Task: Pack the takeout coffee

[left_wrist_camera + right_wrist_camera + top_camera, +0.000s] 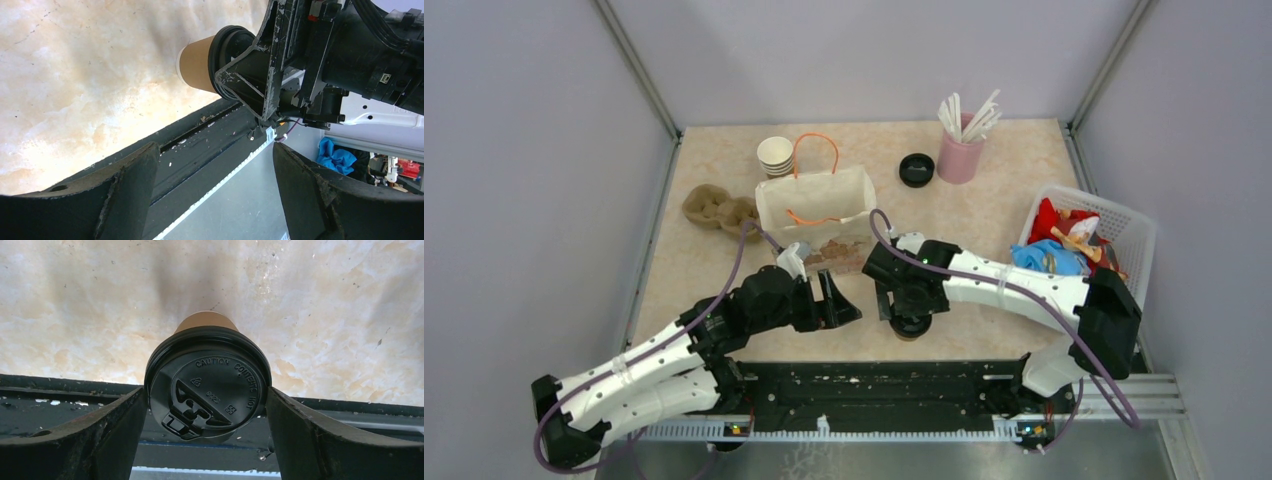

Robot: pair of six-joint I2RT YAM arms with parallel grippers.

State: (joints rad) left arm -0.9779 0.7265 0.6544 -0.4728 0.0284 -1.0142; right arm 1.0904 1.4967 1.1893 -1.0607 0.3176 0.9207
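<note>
The takeout coffee [911,326], a brown paper cup with a black lid [207,382], is near the table's front edge. My right gripper [911,316] comes down over it, and its fingers [125,415] press both sides of the lid. In the left wrist view the cup [197,62] shows side-on in the right gripper's grasp. My left gripper [836,298] is open and empty just left of the cup, its jaws wide apart [216,150]. A white paper bag [816,205] with orange handles stands open behind both grippers.
A stack of lidless cups [775,156] and a brown pulp cup carrier [719,207] sit left of the bag. A loose black lid [916,169] and a pink holder of white sticks [961,150] stand at the back. A white basket [1124,222] of packets is at the right.
</note>
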